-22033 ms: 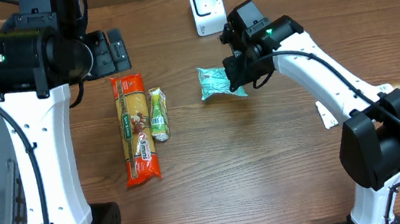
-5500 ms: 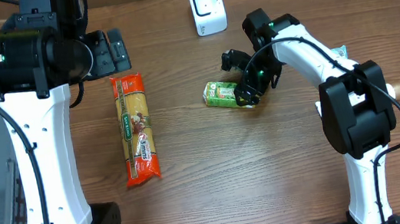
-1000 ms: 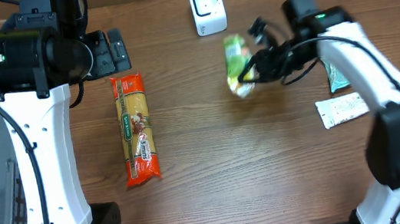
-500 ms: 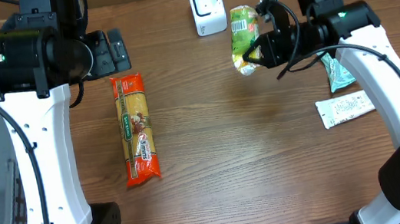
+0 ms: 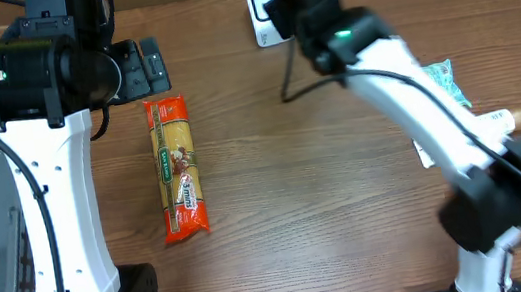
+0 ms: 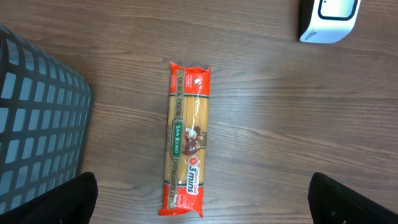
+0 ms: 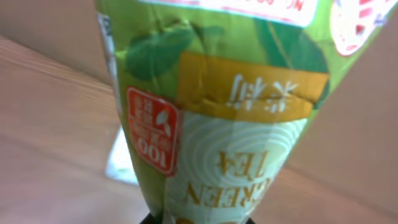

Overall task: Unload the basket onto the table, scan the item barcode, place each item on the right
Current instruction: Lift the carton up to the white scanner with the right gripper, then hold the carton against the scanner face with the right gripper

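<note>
Wood-grain surface (image 5: 349, 205), scanner (image 6: 328, 17) at far edge; right pincer (image 7: 199, 220) clamps the green tea packet (image 7: 217, 124) close before it; its barcode, unseen here, should squarely face the scanner; left pincer (image 5: 138, 69) gapes wide.

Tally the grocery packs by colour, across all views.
Orange: 1, pasta
Green: 1, tea pack
Teal: 1, pouch
White: 1, capped tube, mostly hidden
Total: 4
</note>
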`<state>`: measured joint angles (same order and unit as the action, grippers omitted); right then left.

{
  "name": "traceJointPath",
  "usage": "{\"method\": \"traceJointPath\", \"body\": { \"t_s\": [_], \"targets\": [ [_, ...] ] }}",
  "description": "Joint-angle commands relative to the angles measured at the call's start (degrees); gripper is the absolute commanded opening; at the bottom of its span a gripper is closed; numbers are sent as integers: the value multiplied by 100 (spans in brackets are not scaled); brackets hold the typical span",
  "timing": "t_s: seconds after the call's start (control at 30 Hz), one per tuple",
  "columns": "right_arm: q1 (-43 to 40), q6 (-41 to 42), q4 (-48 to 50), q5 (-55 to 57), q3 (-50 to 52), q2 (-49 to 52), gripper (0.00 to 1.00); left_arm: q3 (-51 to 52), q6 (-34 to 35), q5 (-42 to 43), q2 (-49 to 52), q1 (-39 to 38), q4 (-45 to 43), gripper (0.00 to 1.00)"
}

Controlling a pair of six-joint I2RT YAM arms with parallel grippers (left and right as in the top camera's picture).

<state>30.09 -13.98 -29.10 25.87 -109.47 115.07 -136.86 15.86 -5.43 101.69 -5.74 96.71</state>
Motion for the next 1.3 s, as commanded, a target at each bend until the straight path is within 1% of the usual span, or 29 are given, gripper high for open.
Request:
{"method": "traceJointPath", "body": {
  "t_s": [0.0, 0.1, 0.2, 0.33, 0.43, 0.73, 1.27],
  "targets": [
    [-79, -1123, 839, 1670, -74, 811, 4, -11, -107, -55, 22, 4, 9, 100],
    [-170, -1963, 1873, 2072, -74, 1346, 4, -11, -107, -55, 22, 4, 9, 100],
    [-249, -2957, 2557, 2083, -74, 1720, 4, -11, -107, -55, 22, 4, 9, 100],
    [-273, -3941, 3084, 2059, -74, 2055, 4, -11, -107, -55, 22, 4, 9, 100],
    [-280, -4483, 3209, 1961, -74, 2192, 4, -11, -107, -55, 22, 4, 9, 100],
    [-284, -4507, 3434, 1556, -74, 2229, 4, -11, -107, -52, 22, 4, 9, 100],
    [-487, -4503, 3508, 1517, -74, 2553, 4, -11, -107, -55, 22, 4, 9, 100]
  ]
}}
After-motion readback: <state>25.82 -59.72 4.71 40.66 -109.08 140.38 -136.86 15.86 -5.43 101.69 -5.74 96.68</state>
